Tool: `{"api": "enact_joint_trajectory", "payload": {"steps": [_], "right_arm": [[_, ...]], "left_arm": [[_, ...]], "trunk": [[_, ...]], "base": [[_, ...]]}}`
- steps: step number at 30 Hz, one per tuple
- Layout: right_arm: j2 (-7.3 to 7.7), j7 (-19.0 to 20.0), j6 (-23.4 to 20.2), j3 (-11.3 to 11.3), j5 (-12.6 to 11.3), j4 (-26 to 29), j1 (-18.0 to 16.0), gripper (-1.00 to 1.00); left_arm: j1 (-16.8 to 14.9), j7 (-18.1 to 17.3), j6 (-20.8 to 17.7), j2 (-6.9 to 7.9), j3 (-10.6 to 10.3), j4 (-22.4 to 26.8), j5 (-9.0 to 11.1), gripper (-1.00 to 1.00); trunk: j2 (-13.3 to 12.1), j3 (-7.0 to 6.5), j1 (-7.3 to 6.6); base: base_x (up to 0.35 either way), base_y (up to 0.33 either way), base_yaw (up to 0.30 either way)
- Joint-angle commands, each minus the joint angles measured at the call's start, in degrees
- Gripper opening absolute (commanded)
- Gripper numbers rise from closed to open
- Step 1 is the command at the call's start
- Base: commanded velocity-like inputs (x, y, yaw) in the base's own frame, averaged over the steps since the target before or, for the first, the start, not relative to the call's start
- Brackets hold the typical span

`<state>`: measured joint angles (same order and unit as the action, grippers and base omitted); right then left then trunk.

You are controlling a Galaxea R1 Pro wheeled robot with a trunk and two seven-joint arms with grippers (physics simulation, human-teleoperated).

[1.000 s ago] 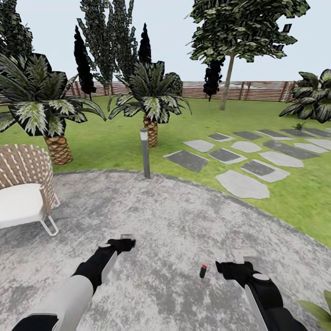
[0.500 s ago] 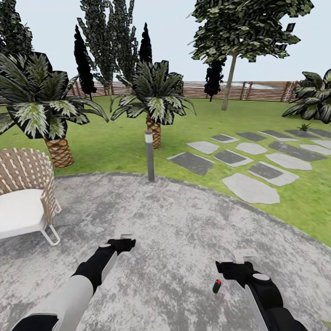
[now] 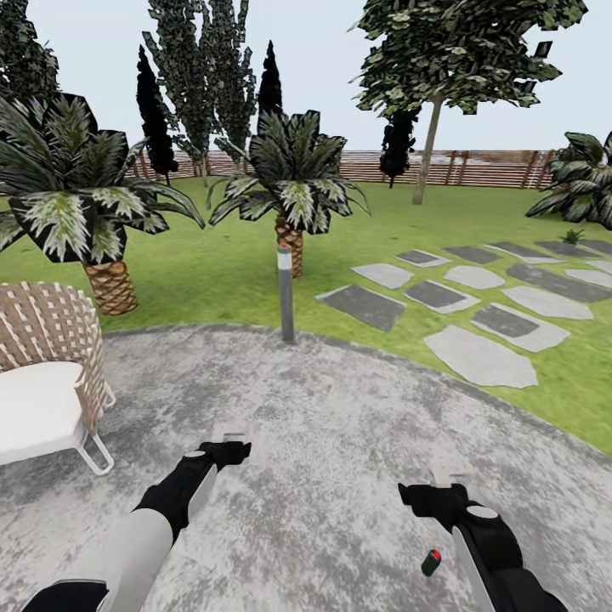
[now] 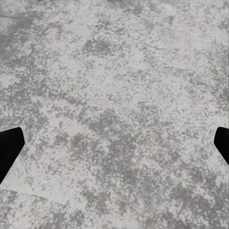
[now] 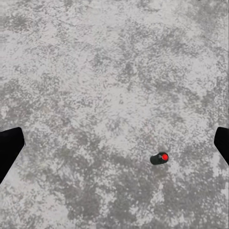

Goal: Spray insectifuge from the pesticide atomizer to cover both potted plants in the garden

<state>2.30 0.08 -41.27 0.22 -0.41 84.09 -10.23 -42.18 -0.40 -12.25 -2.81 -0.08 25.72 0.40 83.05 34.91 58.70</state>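
Spray bottle (image 3: 432, 562) stands on the grey patio (image 3: 340, 442), just beside the right arm, nearer the robot than the right gripper (image 3: 442, 478). Dark body, red top. In the right wrist view the bottle (image 5: 159, 158) is seen from above, red cap up, bare paving all round it, touching neither finger.

Right gripper: fingers spread wide, nothing between them, hanging above the patio. Left gripper (image 3: 228, 442): likewise spread, holding nothing, over bare paving (image 4: 114, 114).

Relative to the bottle: a short grey post (image 3: 286, 291) stands at the patio's far edge, beyond the bottle. A wicker chair (image 3: 47, 374) with a white cushion sits well apart, past the left arm. Stepping stones (image 3: 476, 310) cross the grass (image 3: 212, 272) beyond the bottle.
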Motion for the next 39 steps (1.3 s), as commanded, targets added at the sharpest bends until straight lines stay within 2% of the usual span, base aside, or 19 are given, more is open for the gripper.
{"api": "enact_joint_trajectory", "payload": {"steps": [1, 10, 39], "right_arm": [[0.04, 0.01, -0.30, 0.03, -0.03, 0.09, -0.04, 1.00], [0.02, 0.05, -0.30, -0.16, -0.03, 0.11, -0.04, 1.00], [0.17, 0.18, -0.29, -0.52, -0.27, 0.11, -0.03, 1.00]], "left_arm": [[-0.01, -0.04, -0.33, 0.00, -0.01, 0.11, 0.04, 1.00], [-0.01, -0.04, -0.32, 0.00, 0.01, 0.12, 0.04, 1.00], [-0.01, -0.04, -0.32, -0.09, -0.01, 0.12, 0.04, 1.00]], "trunk": [[0.03, 0.06, 0.03], [0.03, 0.06, 0.03], [0.03, 0.04, 0.03]], "base": [[0.279, 0.221, -0.081], [0.279, 0.221, -0.148], [0.279, 0.221, -0.002]]}}
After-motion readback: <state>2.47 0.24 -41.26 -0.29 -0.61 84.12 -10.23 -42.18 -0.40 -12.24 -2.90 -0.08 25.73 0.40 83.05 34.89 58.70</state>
